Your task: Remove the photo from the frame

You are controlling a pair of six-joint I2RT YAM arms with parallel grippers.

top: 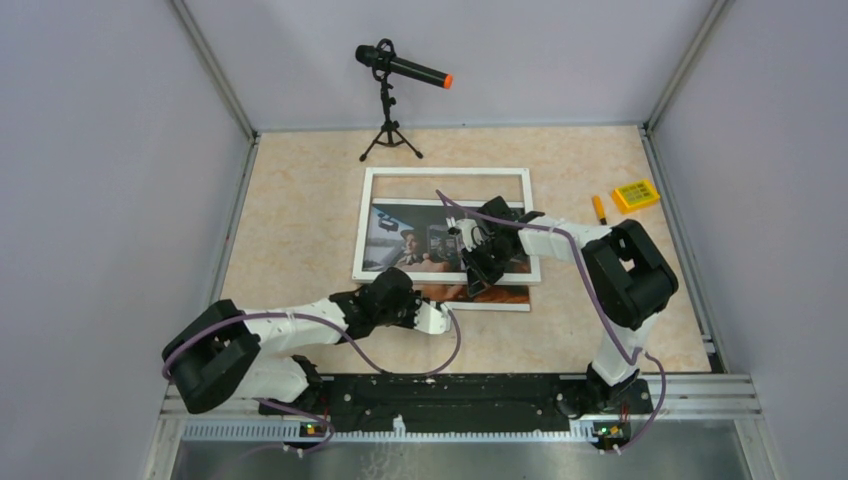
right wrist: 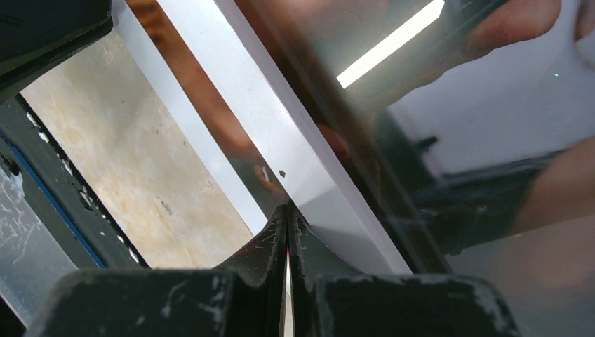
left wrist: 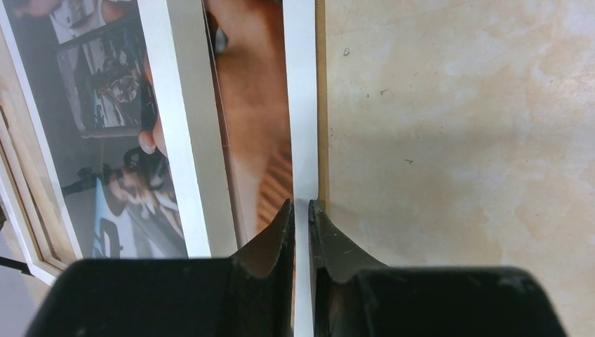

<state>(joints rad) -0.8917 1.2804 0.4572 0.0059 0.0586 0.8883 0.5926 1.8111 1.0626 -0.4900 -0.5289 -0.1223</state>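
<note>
The frame (top: 445, 174) lies flat mid-table, white rim up. The photo (top: 410, 240) shows inside it, and its near edge sticks out past the frame's near rail. My left gripper (top: 443, 318) is at that near edge. In the left wrist view it (left wrist: 302, 207) is shut on the photo's white border, beside the orange-tan print (left wrist: 252, 126) and the frame's rail (left wrist: 182, 140). My right gripper (top: 476, 280) is on the frame's near rail. In the right wrist view it (right wrist: 288, 210) is shut on the thin edge of the white rail (right wrist: 266, 119).
A microphone on a small tripod (top: 392, 100) stands at the back. A yellow block (top: 636, 194) and an orange marker (top: 599, 208) lie at the right. Grey walls enclose the table on three sides; a metal rail (top: 450, 400) runs along the near edge.
</note>
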